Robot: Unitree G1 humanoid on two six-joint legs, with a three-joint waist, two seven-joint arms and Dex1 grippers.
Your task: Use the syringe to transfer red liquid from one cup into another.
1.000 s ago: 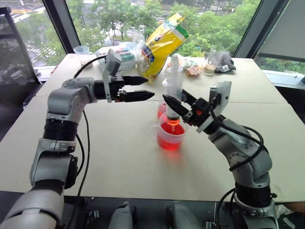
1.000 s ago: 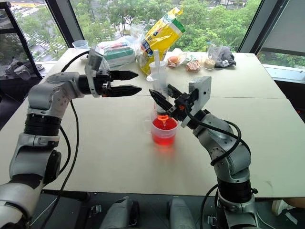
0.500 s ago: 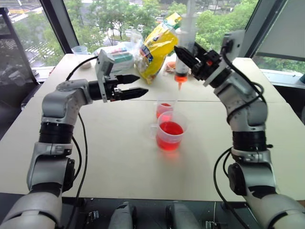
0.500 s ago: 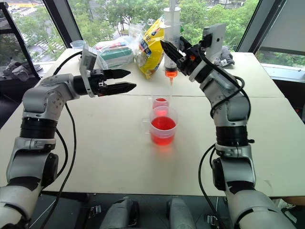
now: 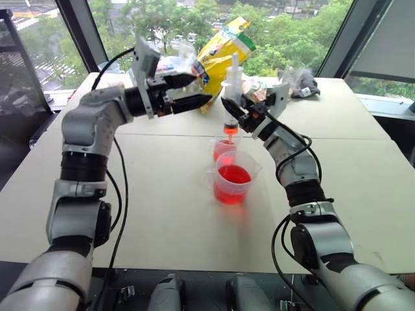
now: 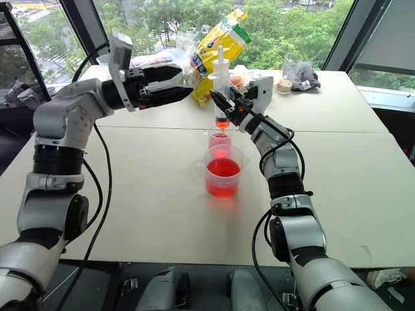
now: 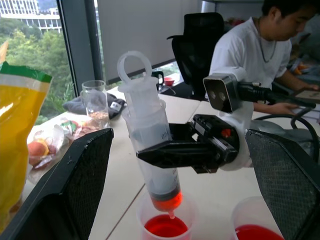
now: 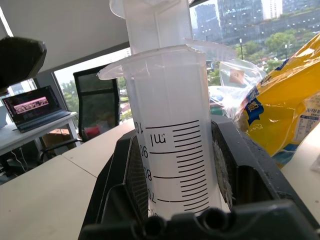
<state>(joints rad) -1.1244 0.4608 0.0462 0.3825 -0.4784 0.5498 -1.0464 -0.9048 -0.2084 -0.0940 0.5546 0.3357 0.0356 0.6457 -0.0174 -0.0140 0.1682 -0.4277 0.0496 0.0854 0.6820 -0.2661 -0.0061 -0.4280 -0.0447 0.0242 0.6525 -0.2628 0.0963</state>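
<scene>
- Two cups stand mid-frame on the surface [image 5: 162, 214]: the big cup [image 5: 233, 184] of red liquid [image 5: 233, 175] and the small cup [image 5: 224, 146] behind it.
- The right hand [image 5: 232, 111] grips the syringe [image 5: 231, 97] upright over the small cup.
- The left hand [image 5: 194, 91] is open, upper left.

syringe [image 8: 172, 150] | marked "ml", graduations 70, 80, 90

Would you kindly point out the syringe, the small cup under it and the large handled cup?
syringe [image 7: 150, 145]: left wrist view, on its clear barrel.
small cup [image 7: 167, 226]: left wrist view, on its red liquid.
large handled cup [image 5: 231, 184]: left eye view, on its front wall.
</scene>
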